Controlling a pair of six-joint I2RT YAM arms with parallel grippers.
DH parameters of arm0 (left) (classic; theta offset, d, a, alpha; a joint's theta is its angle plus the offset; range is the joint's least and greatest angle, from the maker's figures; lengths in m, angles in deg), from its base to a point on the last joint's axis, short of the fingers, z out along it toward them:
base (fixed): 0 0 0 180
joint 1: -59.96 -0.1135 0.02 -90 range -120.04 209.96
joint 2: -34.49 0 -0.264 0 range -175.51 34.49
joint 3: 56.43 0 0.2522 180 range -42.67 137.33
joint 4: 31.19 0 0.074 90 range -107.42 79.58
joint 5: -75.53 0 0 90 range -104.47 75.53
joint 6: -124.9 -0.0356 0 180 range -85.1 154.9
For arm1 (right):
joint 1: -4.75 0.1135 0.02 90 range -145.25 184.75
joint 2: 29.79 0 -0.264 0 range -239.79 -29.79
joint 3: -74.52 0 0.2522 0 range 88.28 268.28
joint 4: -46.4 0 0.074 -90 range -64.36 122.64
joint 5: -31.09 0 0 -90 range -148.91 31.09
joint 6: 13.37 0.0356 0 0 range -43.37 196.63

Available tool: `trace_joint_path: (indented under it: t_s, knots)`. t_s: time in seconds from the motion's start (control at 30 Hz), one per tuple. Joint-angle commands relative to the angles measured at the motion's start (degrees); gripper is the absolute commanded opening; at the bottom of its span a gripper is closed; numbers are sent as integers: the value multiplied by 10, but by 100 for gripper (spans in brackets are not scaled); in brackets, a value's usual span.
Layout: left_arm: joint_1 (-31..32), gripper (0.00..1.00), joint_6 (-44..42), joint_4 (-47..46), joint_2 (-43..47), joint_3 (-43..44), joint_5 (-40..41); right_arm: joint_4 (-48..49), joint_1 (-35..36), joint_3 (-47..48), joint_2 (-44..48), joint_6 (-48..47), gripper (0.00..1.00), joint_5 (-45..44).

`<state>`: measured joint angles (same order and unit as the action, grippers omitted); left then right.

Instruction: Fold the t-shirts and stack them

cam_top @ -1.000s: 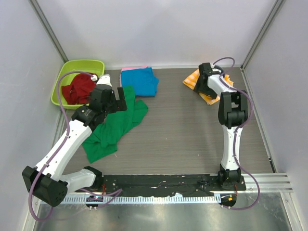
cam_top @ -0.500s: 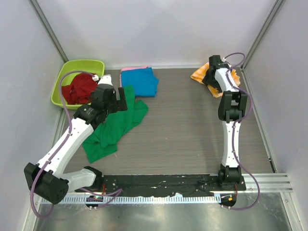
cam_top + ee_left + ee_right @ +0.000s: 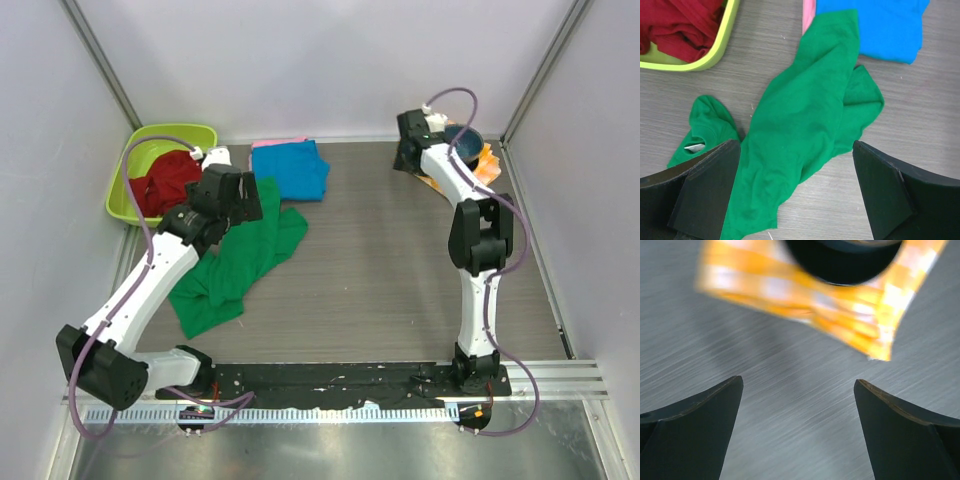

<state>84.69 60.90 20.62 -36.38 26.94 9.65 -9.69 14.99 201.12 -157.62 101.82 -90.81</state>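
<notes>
The green shirt [image 3: 238, 268] lies on the desk [image 3: 380, 285] at 9 o'clock. Its long axis runs from 7 to 1 o'clock, with the collar at 7 and the far tip touching the blue shirt [image 3: 292, 168]. The left tool [image 3: 796, 147] hovers above it, wide open and empty. The right tool [image 3: 797, 385], at 1 o'clock, is also wide open and empty.

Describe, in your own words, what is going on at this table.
A shirt-folding job, with nothing held right now. The left tool hangs open above the crumpled bright green cloth t-shirt, which lies unfolded, one end against the folded blue t-shirt resting on a pink one. The right tool, also open, hovers by the orange-and-white checked cloth in the far right corner.
</notes>
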Motion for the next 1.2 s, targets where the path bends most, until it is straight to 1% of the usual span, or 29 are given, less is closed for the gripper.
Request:
trace_joint_path:
  t_s: [0.0,0.07,0.13,0.17,0.27,0.33,0.37,0.47,0.57,0.73,0.93,1.07,1.1,1.17]
  knots:
    - [-2,100,50,35,-23,52,63,64,97,9,104,-67,100,80]
    - [-3,100,75,64,-40,72,85,57,132,30,90,-73,100,125]
    - [-6,100,84,82,-49,83,108,47,159,81,49,-93,100,159]
    - [-8,100,90,84,-50,89,113,30,173,127,28,-92,100,167]
    - [-22,100,89,72,-48,93,101,26,181,192,-37,-78,100,195]
    - [-36,100,90,69,-47,96,96,37,181,217,-75,-67,100,206]
    - [-42,100,88,68,-47,98,75,43,181,237,-86,-65,100,212]
    - [-63,100,88,67,-50,98,53,66,181,262,-123,-47,100,243]
    - [-69,100,85,63,-52,92,52,90,181,275,-152,-33,100,272]
    - [-72,100,76,50,-54,81,48,102,185,281,-182,-14,100,328]
    - [-73,100,73,43,-67,81,37,104,203,282,-212,-17,100,323]
    - [-74,100,69,42,-74,79,33,100,217,321,-250,-15,100,321]
    - [-75,100,69,43,-75,78,32,98,218,326,-265,-9,100,300]
    - [-75,100,67,43,-74,76,33,104,225,333,-276,1,100,301]
